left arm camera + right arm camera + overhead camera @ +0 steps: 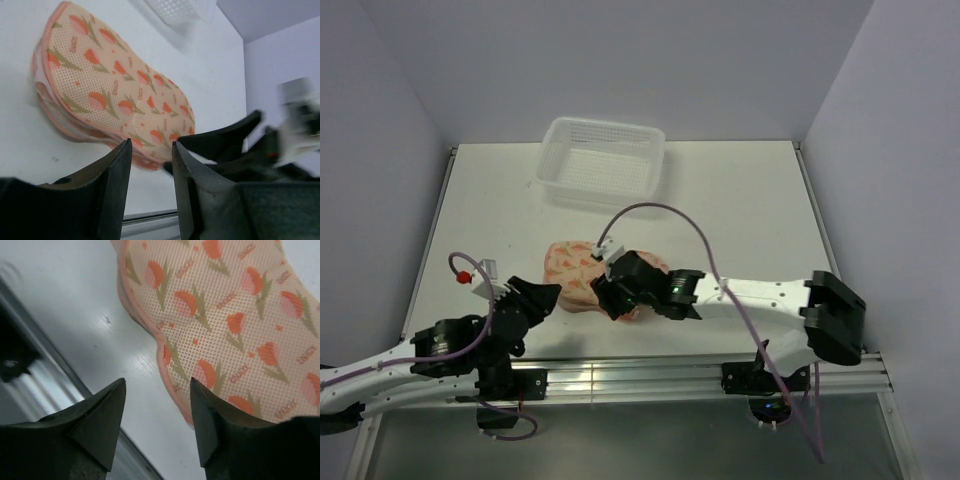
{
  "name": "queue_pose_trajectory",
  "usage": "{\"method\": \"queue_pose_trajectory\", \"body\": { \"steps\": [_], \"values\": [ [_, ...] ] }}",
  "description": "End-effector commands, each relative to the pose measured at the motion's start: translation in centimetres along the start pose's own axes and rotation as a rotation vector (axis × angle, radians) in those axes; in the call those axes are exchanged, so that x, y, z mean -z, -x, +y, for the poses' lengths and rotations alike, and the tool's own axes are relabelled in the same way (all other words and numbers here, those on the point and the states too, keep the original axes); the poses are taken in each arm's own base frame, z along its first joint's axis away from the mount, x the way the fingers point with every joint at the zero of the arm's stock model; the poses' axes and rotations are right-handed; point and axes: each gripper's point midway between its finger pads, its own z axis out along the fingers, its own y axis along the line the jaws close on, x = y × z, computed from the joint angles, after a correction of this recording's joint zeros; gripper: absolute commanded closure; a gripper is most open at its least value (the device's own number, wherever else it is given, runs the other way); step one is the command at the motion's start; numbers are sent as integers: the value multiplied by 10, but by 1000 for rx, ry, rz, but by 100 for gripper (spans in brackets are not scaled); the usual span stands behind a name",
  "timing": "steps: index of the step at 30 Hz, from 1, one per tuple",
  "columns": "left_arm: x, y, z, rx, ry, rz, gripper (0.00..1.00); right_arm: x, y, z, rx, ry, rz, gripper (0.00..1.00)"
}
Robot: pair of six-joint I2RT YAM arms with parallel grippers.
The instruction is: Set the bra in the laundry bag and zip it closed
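The laundry bag (570,266) is laid flat on the tabletop (750,210), near its middle, printed side up. The left arm is stretched low from the near left corner, its tool (151,146) aimed at the bag's near left edge, fingers slightly parted with nothing clamped. The right arm is extended leftward from its base, its tool (157,384) held released, fingers spread over the bag's near edge. A white mesh basket (605,192) is seen at the far side.

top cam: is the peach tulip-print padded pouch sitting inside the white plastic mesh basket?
No, the peach pouch lies flat on the white table, well apart from the mesh basket.
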Motion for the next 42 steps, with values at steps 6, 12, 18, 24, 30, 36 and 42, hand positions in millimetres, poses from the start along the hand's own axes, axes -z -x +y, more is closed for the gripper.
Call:
{"method": "queue_pose_trajectory", "body": {
  "steps": [6, 12, 18, 24, 30, 36, 42],
  "values": [
    [20, 60, -22, 9, -34, -145, 58, -43, 1, -12, 385, -192, 35, 30],
    [20, 59, -10, 31, -33, -146, 58, -57, -10, -11, 432, -228, 79, 32],
    [14, 44, 0, 33, -13, -119, 58, -72, -11, -16, 498, -299, 108, 41],
    [10, 35, 7, 43, -13, -108, 58, -72, 1, -15, 481, -349, 43, 75],
    [10, 33, 11, 44, 3, -102, 58, -68, -7, -5, 496, -291, 86, 27],
    [9, 34, 7, 52, -20, -108, 59, -73, -19, -15, 518, -332, 119, 37],
    [5, 25, 12, 30, 6, -93, 59, -73, -7, -20, 502, -390, 77, 82]
  ]
}}
